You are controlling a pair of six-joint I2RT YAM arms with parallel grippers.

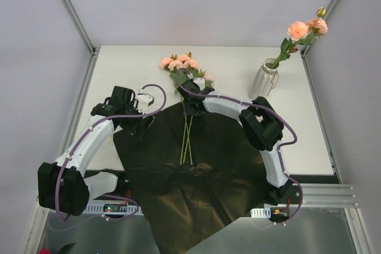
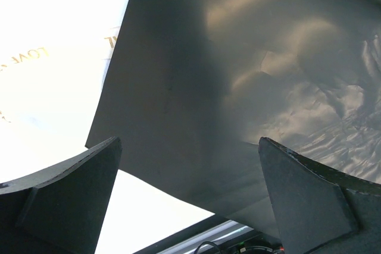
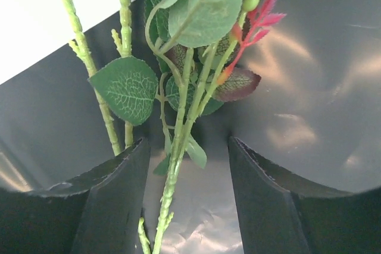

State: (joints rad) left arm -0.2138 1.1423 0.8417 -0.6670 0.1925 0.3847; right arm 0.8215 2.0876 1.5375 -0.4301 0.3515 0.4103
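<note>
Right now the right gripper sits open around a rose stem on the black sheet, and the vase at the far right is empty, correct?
Not quite: the vase holds peach roses, as the top external view shows. The right gripper is open around a rose stem on the black sheet.

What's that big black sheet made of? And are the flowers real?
The black sheet looks like thin, glossy plastic or coated wrapping paper: it shines under the light and crinkles. The flowers look artificial, probably plastic stems with fabric leaves: the veins look printed and the stems moulded, though I can't be sure.
</note>
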